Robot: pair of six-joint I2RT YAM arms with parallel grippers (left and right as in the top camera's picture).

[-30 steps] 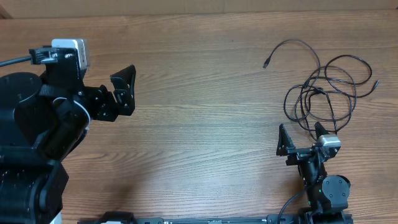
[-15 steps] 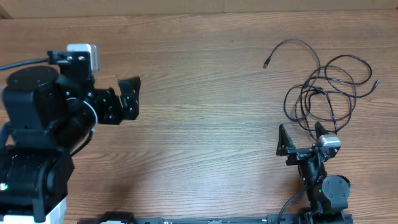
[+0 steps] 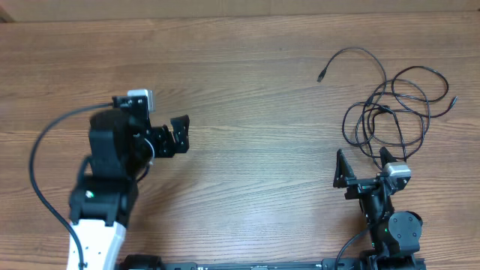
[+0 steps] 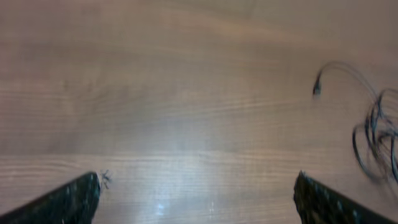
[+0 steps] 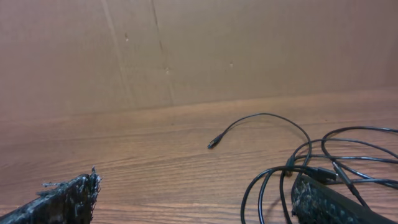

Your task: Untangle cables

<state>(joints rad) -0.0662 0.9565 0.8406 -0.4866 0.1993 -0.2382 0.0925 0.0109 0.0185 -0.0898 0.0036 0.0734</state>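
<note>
Wooden worktop (image 3: 247, 75): the left arm (image 3: 112, 154) hangs mid-table, the right arm (image 3: 390, 217) just short of the tangled cables (image 3: 380, 109) at far right. Both jaws apart, empty. Left arm lowering, away from the cables; right arm still.

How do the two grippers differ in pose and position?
The left gripper is out over the table, far from the cables; the right gripper sits at the tangle's near edge. The left gripper points slantwise down at the table, the right gripper toward its far edge. Both are open and empty.
</note>
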